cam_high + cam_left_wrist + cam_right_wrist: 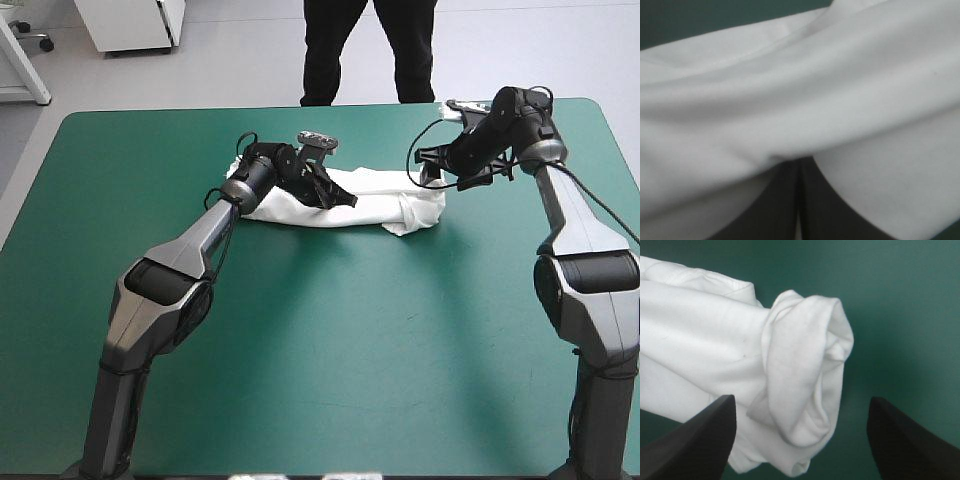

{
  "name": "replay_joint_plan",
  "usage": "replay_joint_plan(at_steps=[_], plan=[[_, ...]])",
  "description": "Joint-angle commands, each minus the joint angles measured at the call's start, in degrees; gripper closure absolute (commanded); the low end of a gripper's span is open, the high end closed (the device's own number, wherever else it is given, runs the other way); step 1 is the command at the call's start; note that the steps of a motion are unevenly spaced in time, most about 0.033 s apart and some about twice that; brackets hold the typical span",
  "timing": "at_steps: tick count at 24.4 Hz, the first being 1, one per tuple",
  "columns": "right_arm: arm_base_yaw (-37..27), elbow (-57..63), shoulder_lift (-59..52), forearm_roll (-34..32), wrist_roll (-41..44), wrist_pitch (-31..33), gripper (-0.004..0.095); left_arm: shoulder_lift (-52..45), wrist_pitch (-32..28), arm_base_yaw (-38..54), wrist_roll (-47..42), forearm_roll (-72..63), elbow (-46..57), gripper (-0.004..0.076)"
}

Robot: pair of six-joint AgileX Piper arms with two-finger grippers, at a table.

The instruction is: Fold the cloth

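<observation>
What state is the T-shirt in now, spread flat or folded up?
Folded: the T-shirt lies as a long narrow bundle, its end by the right gripper bunched.

You have the T-shirt plain white throughout, with soft grey shadow in its folds and a faint stitched hem line the same white. Your table cover is one flat teal-green, darker where shadows fall by the cloth. The right gripper shows solid black fingers; the left gripper is the same matte black. Both arms are silver-grey with black joints.
</observation>
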Motion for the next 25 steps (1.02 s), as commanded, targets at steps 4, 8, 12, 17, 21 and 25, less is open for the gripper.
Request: replay_joint_plan(at_steps=[4,8,12,17,21,25], plan=[[-0.4,-1.0,3.1,5.6,-1.1,0.2,0.0206,-3.3,2.2,-0.4,1.3,-1.5,-1.4,0.0733],[-0.2,-1.0,6.4,16.7,-4.1,0.1,0.0212,-3.3,2.2,-0.4,1.3,-1.4,-1.4,0.0733],[0.6,-1.0,7.2,17.9,-3.9,0.2,0.0539,-3.3,2.2,-0.4,1.3,-1.4,-1.4,0.0733],[0.8,-2.0,5.8,18.1,-4.2,0.2,0.0913,-3.3,2.2,-0.4,1.3,-1.4,-1.4,0.0733],[0.9,-4.4,2.9,18.1,-4.2,0.2,0.0916,-3.3,2.3,-0.4,1.3,-1.4,-1.4,0.0733],[1.6,-7.2,-0.8,18.2,-4.2,0.2,0.0915,-3.3,2.6,-0.4,1.3,-1.4,-1.4,0.0733]])
